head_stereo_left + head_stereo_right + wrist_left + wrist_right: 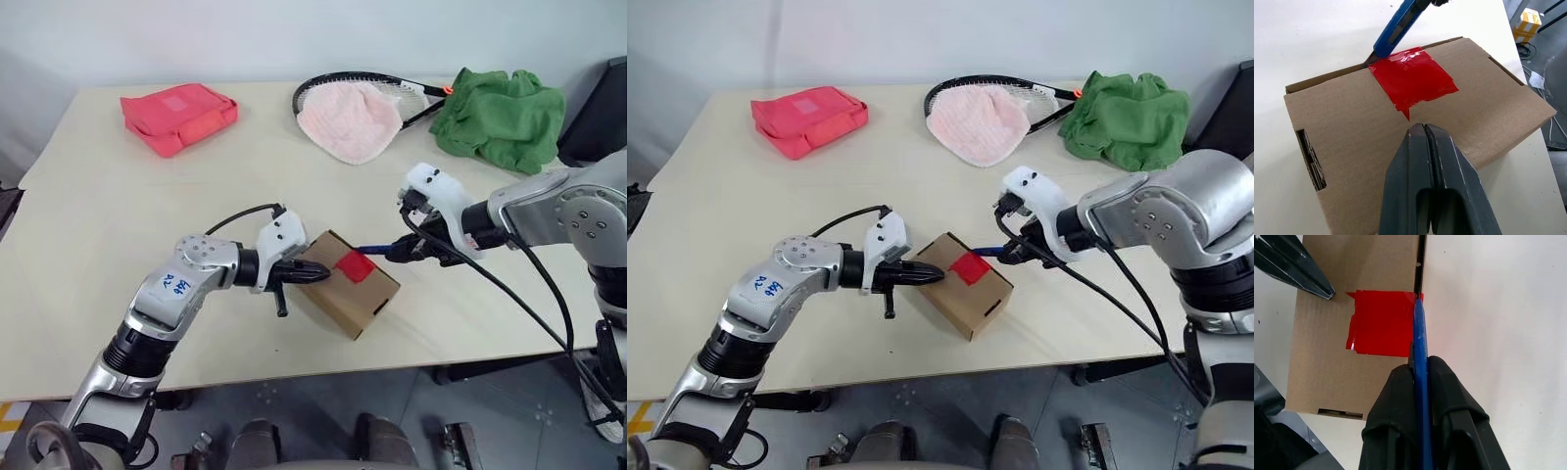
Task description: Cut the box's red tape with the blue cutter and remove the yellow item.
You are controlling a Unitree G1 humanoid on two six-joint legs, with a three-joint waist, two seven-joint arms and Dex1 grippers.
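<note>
The brown cardboard box [350,285] lies near the table's front edge with the red tape [1413,78] across its top seam. My left gripper [1422,131] is shut, its tips pressing on the box top just short of the tape. My right gripper [1420,364] is shut on the blue cutter [1420,340], which reaches in from the right. The cutter's dark tip sits at the far edge of the tape, at the gap along the box's top edge. The yellow item is on the floor beyond the table.
At the table's back lie a red-pink pouch [177,117], a racket [392,96] under a pink cloth [350,119], and a green cloth [502,116]. Bare tabletop [118,225] stretches to the left of the box.
</note>
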